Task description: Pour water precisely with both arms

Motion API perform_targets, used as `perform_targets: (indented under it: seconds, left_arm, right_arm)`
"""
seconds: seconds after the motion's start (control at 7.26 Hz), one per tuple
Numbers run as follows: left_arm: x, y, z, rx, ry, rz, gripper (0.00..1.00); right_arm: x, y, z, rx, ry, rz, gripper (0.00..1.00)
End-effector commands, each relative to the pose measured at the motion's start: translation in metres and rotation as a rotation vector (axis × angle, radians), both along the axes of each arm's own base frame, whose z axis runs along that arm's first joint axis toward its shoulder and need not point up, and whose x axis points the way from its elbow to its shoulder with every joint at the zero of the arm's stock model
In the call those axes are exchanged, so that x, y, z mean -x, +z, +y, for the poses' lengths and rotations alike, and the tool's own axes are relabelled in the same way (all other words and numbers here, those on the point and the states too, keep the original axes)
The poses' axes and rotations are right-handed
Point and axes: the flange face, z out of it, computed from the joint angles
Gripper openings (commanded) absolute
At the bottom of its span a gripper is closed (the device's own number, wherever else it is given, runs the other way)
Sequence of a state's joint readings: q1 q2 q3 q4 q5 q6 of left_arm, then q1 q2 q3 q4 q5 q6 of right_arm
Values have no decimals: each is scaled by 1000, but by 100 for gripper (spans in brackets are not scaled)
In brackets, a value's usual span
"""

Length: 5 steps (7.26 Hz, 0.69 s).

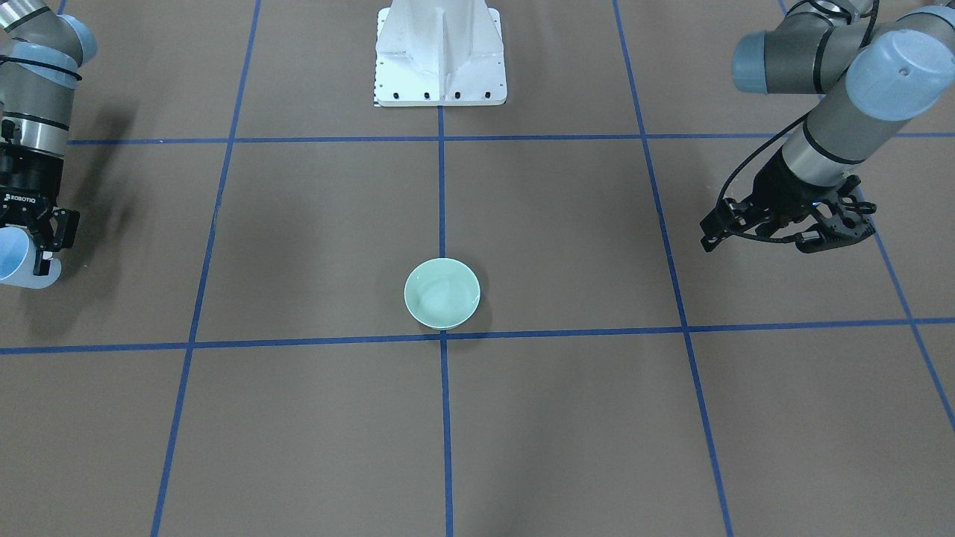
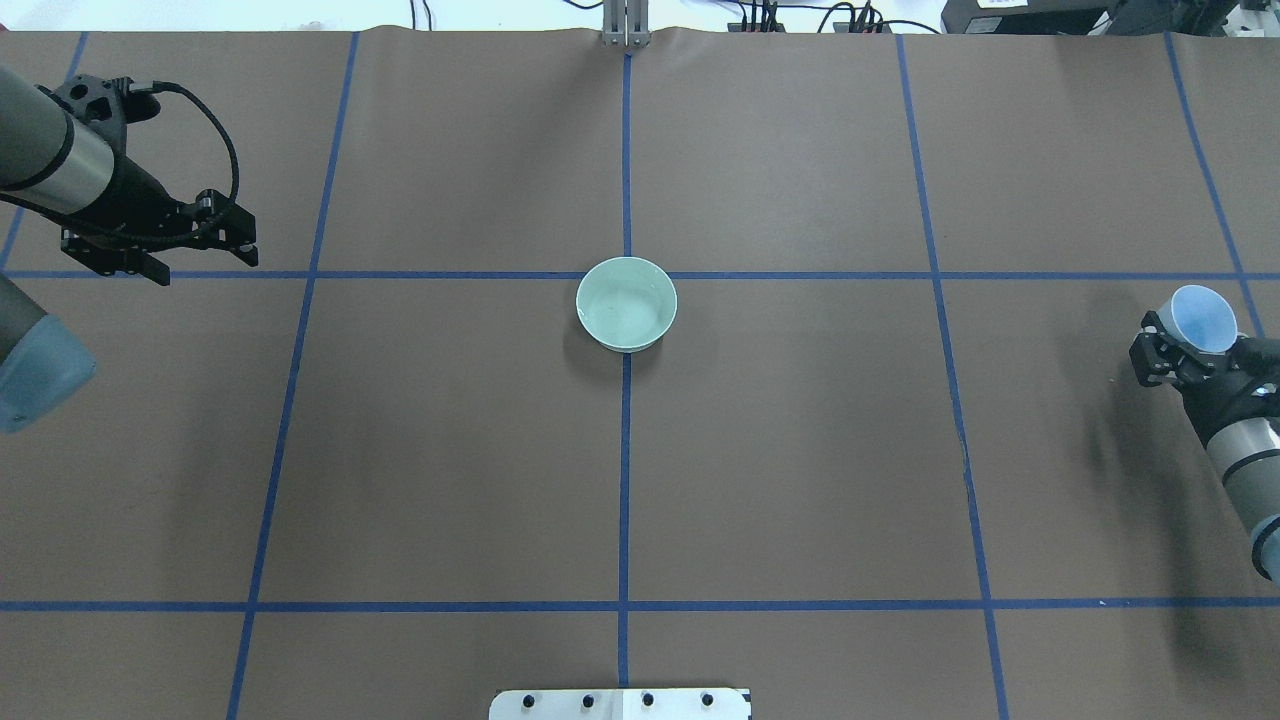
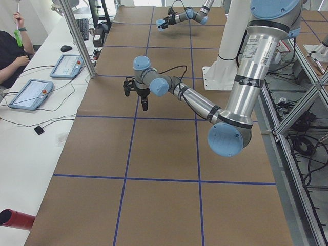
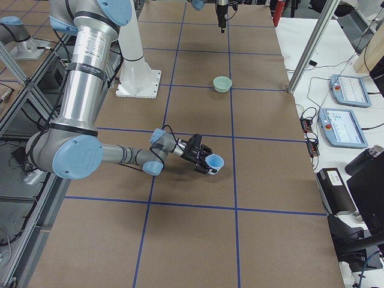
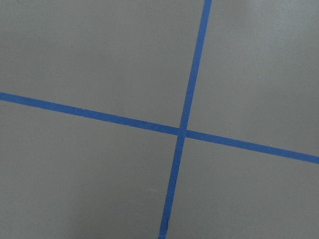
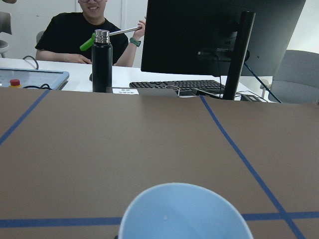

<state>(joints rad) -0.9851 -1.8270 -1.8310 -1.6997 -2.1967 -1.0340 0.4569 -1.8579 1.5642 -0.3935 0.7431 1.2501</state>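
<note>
— Currently, what is the status of the right gripper point(image 2: 1195, 348)?
— Its jaws hold the pale blue cup point(image 2: 1205, 312) around its body, at the right end of the table point(image 2: 800, 450). The cup's mouth faces up.
— Location of the water?
— Cannot tell. In the right wrist view the cup's interior reads as uniform pale blue. The pale green bowl point(image 2: 630, 343) shows faint pale glints on its inner floor; whether these are liquid cannot be confirmed.
— Position of the bowl?
— Upright at table centre, on the middle blue tape line point(image 2: 625, 480). It sits just on the robot's side of a tape crossing, well apart from both grippers.
— Status of the left gripper point(image 2: 200, 258)?
— Jaws spread. It hangs over the table's left end, near another tape crossing, which the left wrist view shows below it.
— Reference point?
— White pedestal point(image 1: 440, 52), in line with the bowl along the middle tape line.
</note>
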Motion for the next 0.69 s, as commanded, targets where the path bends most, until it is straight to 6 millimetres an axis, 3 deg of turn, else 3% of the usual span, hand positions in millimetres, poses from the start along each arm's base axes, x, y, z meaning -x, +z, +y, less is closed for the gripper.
perform_targets:
  seconds: [0.0, 0.28, 0.55]
  left_arm:
    - [0, 0, 0, 1, 0, -1, 100]
    - [-1, 1, 0, 2, 2, -1, 100]
    - [-1, 1, 0, 2, 2, -1, 100]
  right_arm:
    - [1, 10, 0, 5, 3, 15, 0]
    - [-2, 34, 2, -6, 3, 4, 0]
    - [2, 34, 0, -13, -2, 4, 0]
